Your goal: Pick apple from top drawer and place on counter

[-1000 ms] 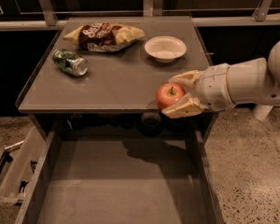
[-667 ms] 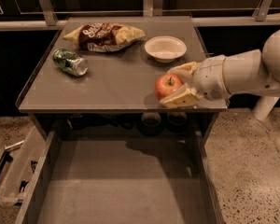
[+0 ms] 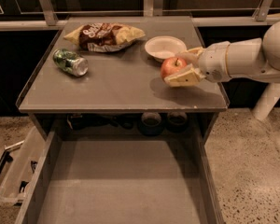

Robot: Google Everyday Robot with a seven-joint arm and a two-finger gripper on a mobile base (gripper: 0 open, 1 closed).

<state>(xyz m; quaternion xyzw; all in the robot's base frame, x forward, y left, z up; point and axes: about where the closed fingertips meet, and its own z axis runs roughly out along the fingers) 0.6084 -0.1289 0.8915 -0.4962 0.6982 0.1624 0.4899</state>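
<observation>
Camera view: gripper (image 3: pixel 181 67) over the tabletop (image 3: pixel 116 85), right side, fingers (image 3: pixel 183 77) clamped on the apple (image 3: pixel 172 65).
It sits between them, just beside the white bowl (image 3: pixel 151 43); can (image 3: pixel 71 62) and chip bag (image 3: pixel 104 35) lie well apart, leftward.

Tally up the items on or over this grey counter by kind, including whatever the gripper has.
Crinkled brown-and-yellow chip bag: 1
Green metal can, lying down: 1
Round white bowl: 1
Small red apple, held by the gripper over the grey counter's right side: 1
Total: 4
</observation>
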